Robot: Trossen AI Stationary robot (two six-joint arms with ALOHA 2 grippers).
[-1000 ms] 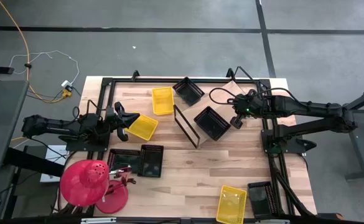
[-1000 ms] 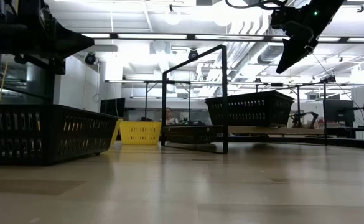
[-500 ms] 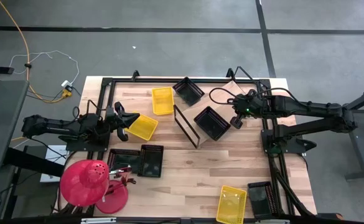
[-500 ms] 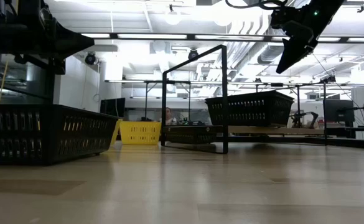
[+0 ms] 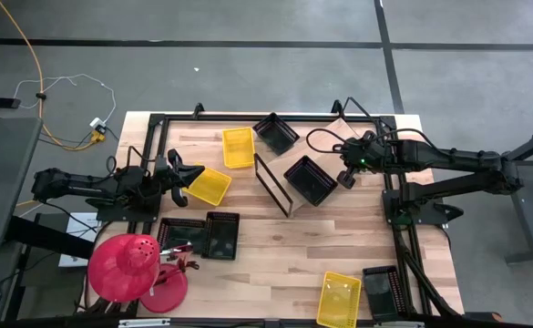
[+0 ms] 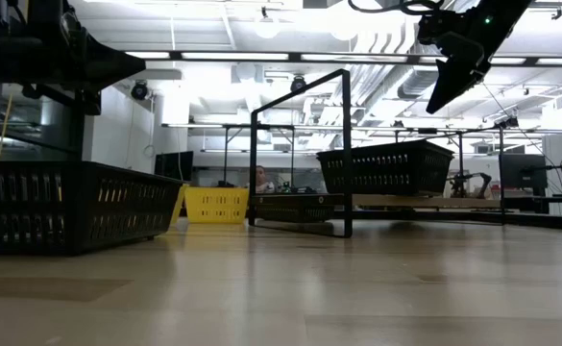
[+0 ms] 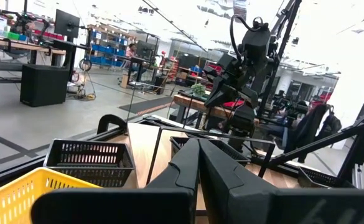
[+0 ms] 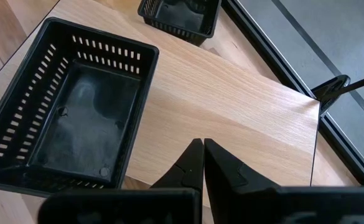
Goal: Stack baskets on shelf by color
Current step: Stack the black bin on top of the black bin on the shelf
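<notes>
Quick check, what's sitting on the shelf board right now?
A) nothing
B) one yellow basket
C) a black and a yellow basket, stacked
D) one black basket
D: the high view shows a single black basket on the shelf board, and the right wrist view shows it empty, with the right gripper above bare wood beside it.

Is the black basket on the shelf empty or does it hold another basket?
Empty. The right wrist view looks into the black basket on the shelf and shows only its bare floor.
</notes>
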